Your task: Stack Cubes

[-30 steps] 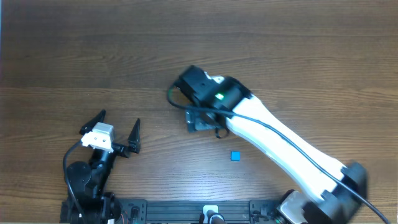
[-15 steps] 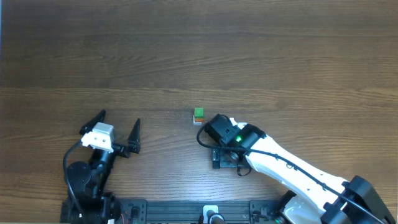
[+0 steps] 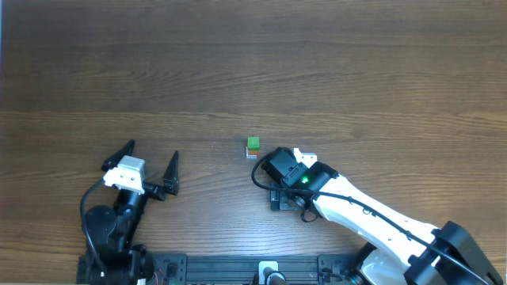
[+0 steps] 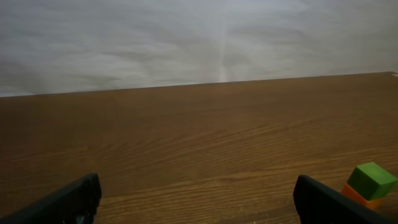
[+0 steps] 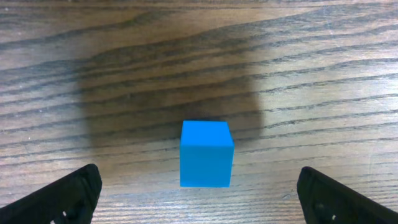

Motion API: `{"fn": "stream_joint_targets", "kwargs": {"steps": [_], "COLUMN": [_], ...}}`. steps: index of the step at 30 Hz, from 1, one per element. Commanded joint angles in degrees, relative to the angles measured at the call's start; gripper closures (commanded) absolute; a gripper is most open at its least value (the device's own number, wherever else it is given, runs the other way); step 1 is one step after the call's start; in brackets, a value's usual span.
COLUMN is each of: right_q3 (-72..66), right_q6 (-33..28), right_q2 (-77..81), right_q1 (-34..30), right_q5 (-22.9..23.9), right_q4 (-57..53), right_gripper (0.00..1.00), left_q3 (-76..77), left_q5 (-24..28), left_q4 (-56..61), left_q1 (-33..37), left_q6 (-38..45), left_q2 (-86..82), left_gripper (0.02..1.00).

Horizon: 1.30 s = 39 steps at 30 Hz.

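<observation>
Blue cube (image 5: 206, 154) is sitting flat on the wooden table (image 5: 323, 56), centred between the fingers of the right gripper (image 5: 199, 190). That claw is hanging straight above it with its jaws spread wide, one finger showing on each side and neither touching the cube. Being a cube, it has no long axis to worry about. Its side faces are lying roughly square to the fingers, so a plain descent and squeeze is looking like the next move, with no twist of the wrist needed first.

In the top view the green cube (image 3: 253, 143) is resting on an orange cube (image 3: 252, 153), forming a short stack near the right arm's wrist, a little further from the arm bases and toward the left arm's side. Judging by that, the blue cube is likely heading for the top of the green one: a short carry, but onto a small, easily knocked target.

The left gripper (image 3: 150, 162) is parked near its own base, jaws also spread and holding nothing, well apart from the stack. The right arm is plainly the nearer one for this pick.
</observation>
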Motion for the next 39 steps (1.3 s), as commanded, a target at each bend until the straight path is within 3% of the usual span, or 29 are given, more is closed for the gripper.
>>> {"fn": "stream_joint_targets", "kwargs": {"steps": [1,11,23,35,39], "right_q3": [-1.01,-1.01,-1.38,-2.91,-2.93], "right_q6": [0.33,0.33,0.33,0.33,0.33], "right_q2": [1.60,4.55,4.83,4.83,4.83], "right_q1": [-0.35,-0.35,-0.35,-0.35,-0.35], "right_q5": [2.03,2.89,3.04,1.97,1.97], "right_q4": [1.20,2.67,3.17,5.22,5.57], "right_gripper": [0.036,0.066,0.321,0.430,0.568], "left_q3": [-0.33,-0.33,-0.33,-0.33,-0.33], "left_q5": [0.57,0.57,0.57,0.57,0.57], "left_q4": [0.15,0.17,0.15,0.15,0.15], "left_q1": [-0.24,-0.24,-0.24,-0.24,-0.24], "left_q6": [0.66,0.66,0.66,0.66,0.66], "left_q2": [-0.37,-0.37,-0.37,-0.37,-0.37], "left_gripper": [0.018,0.020,0.018,0.018,0.018]}}
